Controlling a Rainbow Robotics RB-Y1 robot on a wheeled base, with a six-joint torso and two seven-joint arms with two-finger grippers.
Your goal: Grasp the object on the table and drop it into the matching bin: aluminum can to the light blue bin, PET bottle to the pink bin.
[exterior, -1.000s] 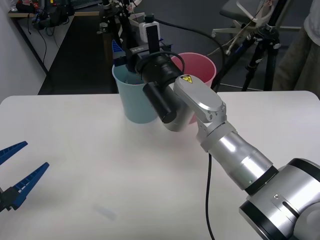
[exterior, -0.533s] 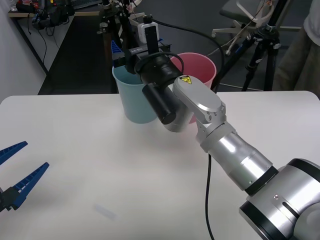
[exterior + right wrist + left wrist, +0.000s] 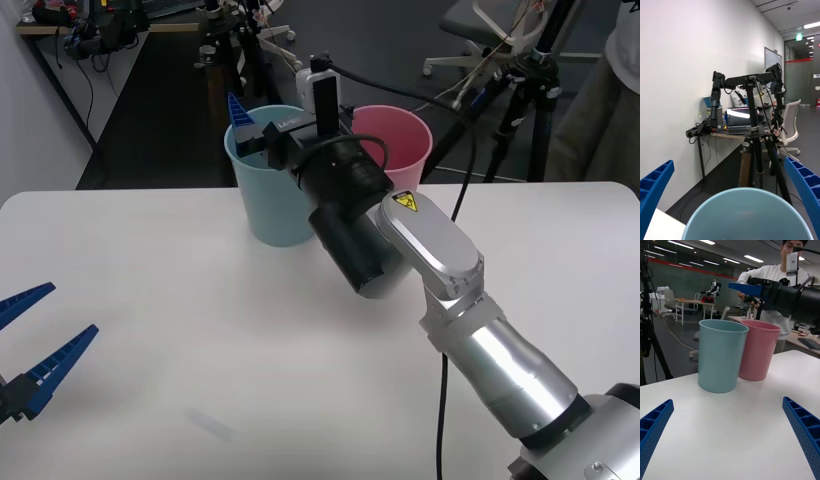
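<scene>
So the white table (image 3: 150,300) carried the light blue bin (image 3: 265,195) close beside the pink bin (image 3: 400,140). Right gripper (image 3: 730,195) hung over the blue bin's rim, fingers spread wide, nothing between them. Left gripper (image 3: 25,345) sat low at the table's left edge, also spread, empty. Can's whereabouts: cannot tell.

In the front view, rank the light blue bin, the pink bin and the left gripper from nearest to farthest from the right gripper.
1. Light blue bin, directly beneath the right gripper, whose fingers are open.
2. Pink bin, beside it on the right.
3. Left gripper, low at the table's left edge.
</scene>
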